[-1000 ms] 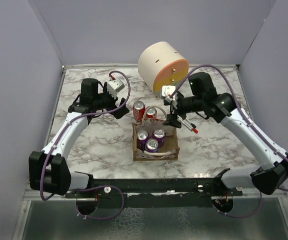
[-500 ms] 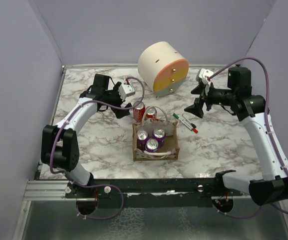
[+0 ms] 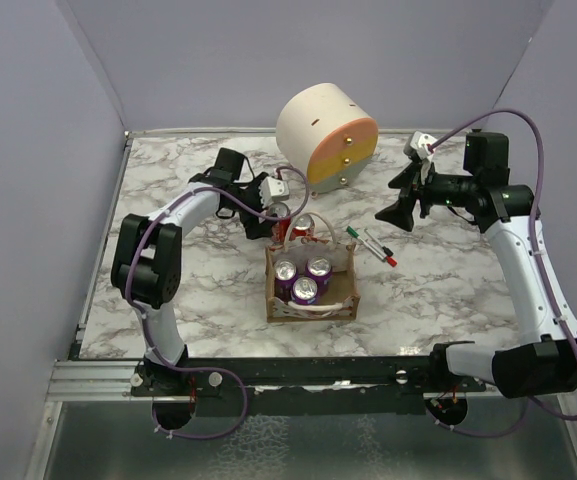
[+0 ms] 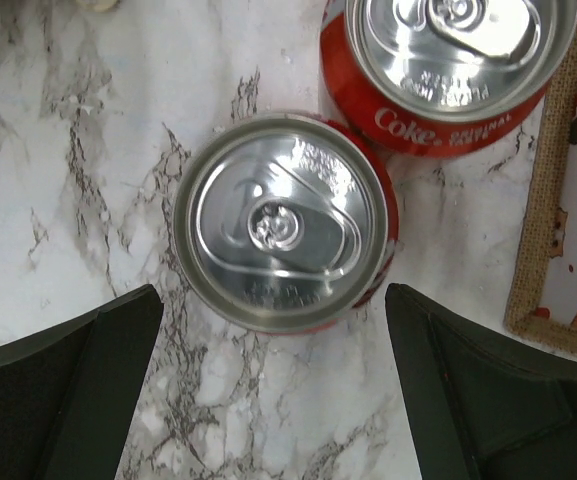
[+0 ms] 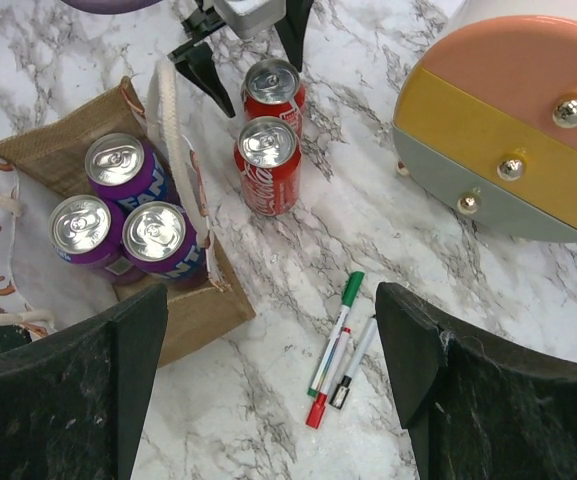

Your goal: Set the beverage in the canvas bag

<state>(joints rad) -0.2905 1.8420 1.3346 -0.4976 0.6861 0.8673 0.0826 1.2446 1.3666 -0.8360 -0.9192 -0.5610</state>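
Note:
Two red Coke cans stand upright just behind the canvas bag: one [image 3: 279, 222] [image 4: 286, 222] and one beside it [image 3: 304, 225] [image 4: 448, 60]. The tan canvas bag [image 3: 312, 305] [image 5: 183, 325] holds three purple cans [image 3: 304, 277] [image 5: 118, 165]; its edge shows in the left wrist view [image 4: 553, 200]. My left gripper [image 3: 268, 213] [image 4: 273, 390] is open and empty, hovering over the nearer red can, jaws wide on either side of it. My right gripper [image 3: 398, 197] [image 5: 278, 385] is open and empty, high above the pens, right of the bag.
A cream-and-orange round drawer box [image 3: 326, 135] [image 5: 513, 130] stands at the back. Several pens [image 3: 371, 244] [image 5: 336, 345] lie right of the bag. Purple walls close in the table on three sides.
My left gripper has moved right and now sits over the nearer red can. My right gripper rose and pulled back to the right earlier, and has barely moved since.

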